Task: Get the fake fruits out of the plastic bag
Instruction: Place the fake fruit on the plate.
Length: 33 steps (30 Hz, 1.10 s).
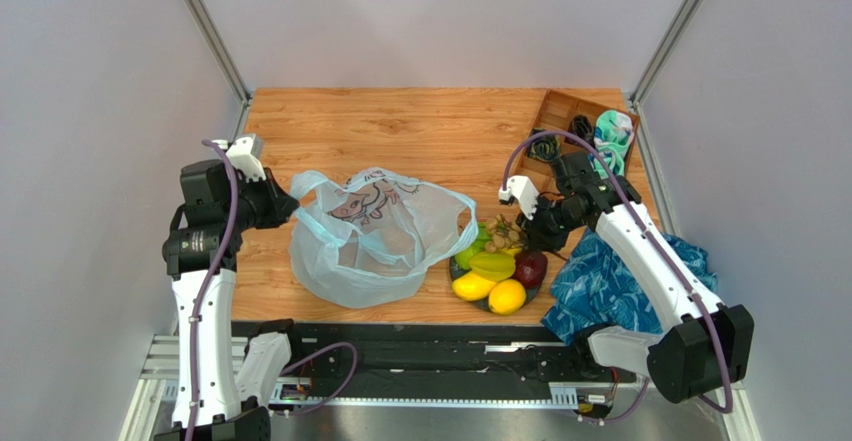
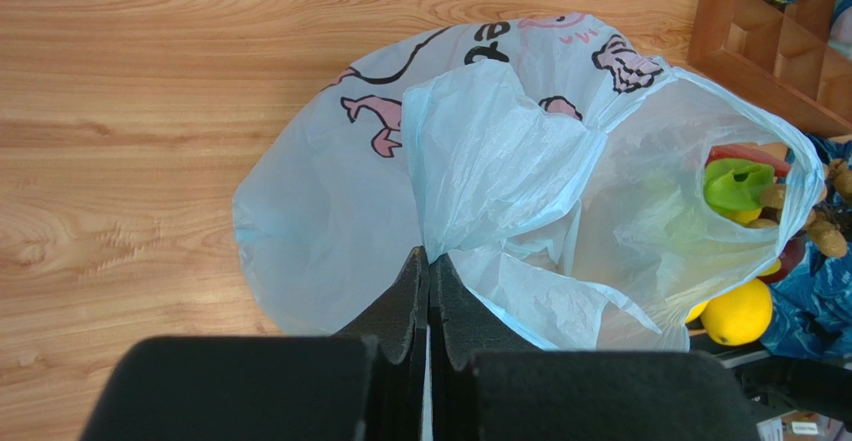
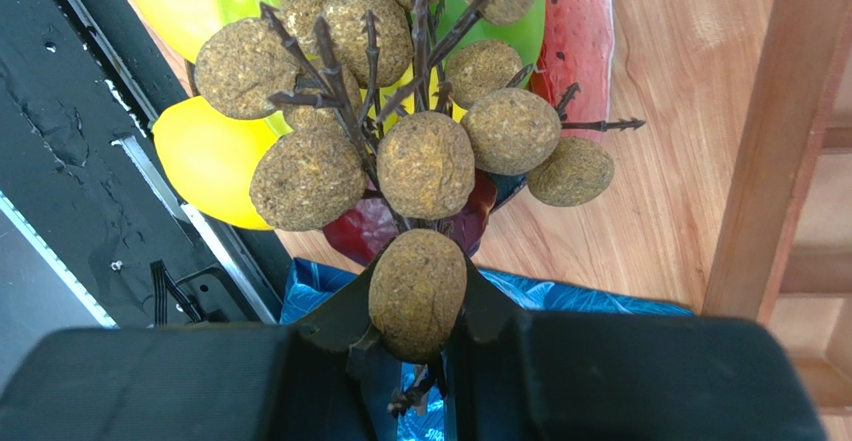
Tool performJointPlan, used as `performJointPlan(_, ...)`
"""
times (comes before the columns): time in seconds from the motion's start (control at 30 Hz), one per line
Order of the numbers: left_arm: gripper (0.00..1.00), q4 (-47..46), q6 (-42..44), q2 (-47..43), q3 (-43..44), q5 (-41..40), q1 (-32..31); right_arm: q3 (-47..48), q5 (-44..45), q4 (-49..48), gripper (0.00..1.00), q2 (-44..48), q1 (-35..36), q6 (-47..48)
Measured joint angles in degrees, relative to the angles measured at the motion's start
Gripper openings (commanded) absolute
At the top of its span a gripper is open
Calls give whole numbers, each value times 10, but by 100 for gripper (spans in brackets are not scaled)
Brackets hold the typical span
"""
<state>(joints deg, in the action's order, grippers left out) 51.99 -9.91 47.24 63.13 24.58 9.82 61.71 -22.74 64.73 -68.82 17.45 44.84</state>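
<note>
Working on a wooden worktop [image 1: 400, 126] walled in by pale grey panels. Pinning the plastic bag [image 1: 375, 246] at its left edge with the left gripper [image 2: 428, 266], jaws pressed fully together on a fold of film. Holding a longan-like bunch [image 3: 425, 161] in the right gripper [image 3: 417, 306] just right of the bag, jaws nearly shut on its thin stem with one rough brown ball just in front of the fingertips, hanging over the other fake fruits [image 1: 495, 276].

Judging the step in hand as setting this bunch down on the pile, with lemon [image 1: 507, 297], dark red apple [image 1: 531, 266] and starfruit [image 1: 492, 263] already lying outside, close against the bag's right side. Calling next for lowering the bunch, opening the right jaws, then checking the bag's mouth. Not being able to tell whether anything is remaining inside behind the crinkled film.

Finding little room right of the bag: blue patterned cloth [image 1: 625, 276] just past the pile, wooden divided tray [image 1: 560, 111] further off to the bag's far right, the worktop's near edge running close under the pile and likely risking a lemon rolling off. Finding open bare wood behind the bag for drawing it away.
</note>
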Motion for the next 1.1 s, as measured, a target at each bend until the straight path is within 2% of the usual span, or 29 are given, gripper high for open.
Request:
performJointPlan(0.07,0,0,0,0,0,0,0,-5,-2,-7,28,-8,0,0)
performJointPlan(0.1,0,0,0,0,0,0,0,-8,-2,-9,36,-10,0,0)
performJointPlan(0.17,0,0,0,0,0,0,0,-12,-2,-9,42,-13,0,-1)
performJointPlan(0.23,0,0,0,0,0,0,0,-15,-3,-7,53,-15,0,1)
performJointPlan(0.3,0,0,0,0,0,0,0,-15,-4,-5,60,-19,0,1)
performJointPlan(0.47,0,-1,0,0,-1,2,2,-10,-2,15,61,-26,0,1)
performJointPlan(0.73,0,-2,1,7,-2,7,2,56,18,51,66,-18,-13,8)
performJointPlan(0.93,0,-10,2,73,29,31,2,73,32,59,67,-6,-66,30)
performJointPlan(1.1,0,-23,2,129,57,44,1,85,16,66,74,-24,-89,30)
